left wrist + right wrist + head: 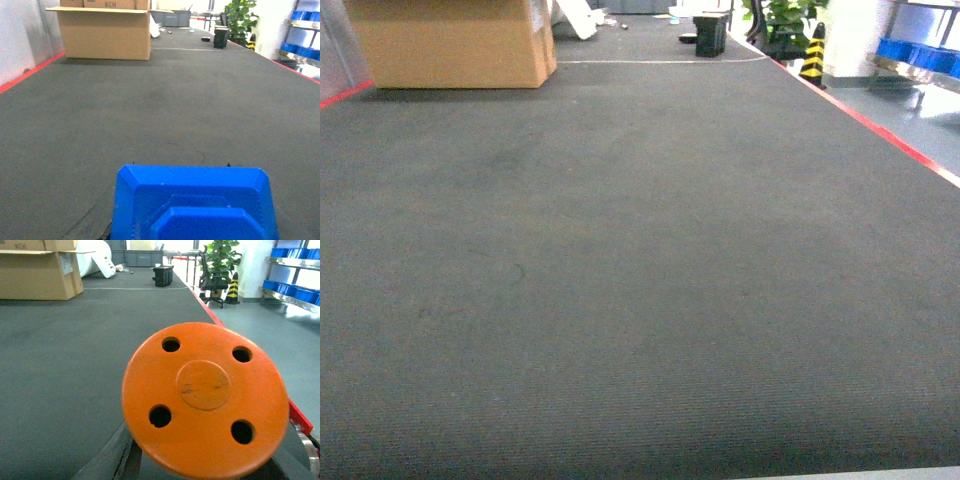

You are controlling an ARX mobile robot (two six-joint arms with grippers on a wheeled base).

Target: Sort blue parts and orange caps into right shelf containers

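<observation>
Wide dark conveyor belt, cardboard box at its far-left edge, red border line right of box, blue part fills left wrist view, orange cap fills right wrist view, neither hand visible, grip cannot be told.

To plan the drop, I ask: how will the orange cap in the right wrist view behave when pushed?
The orange cap looks like a thick moulded disc, so it is probably stiff, not floppy. Its round outline suggests it could roll if set on edge. The smooth face may be slightly slippery.
</observation>
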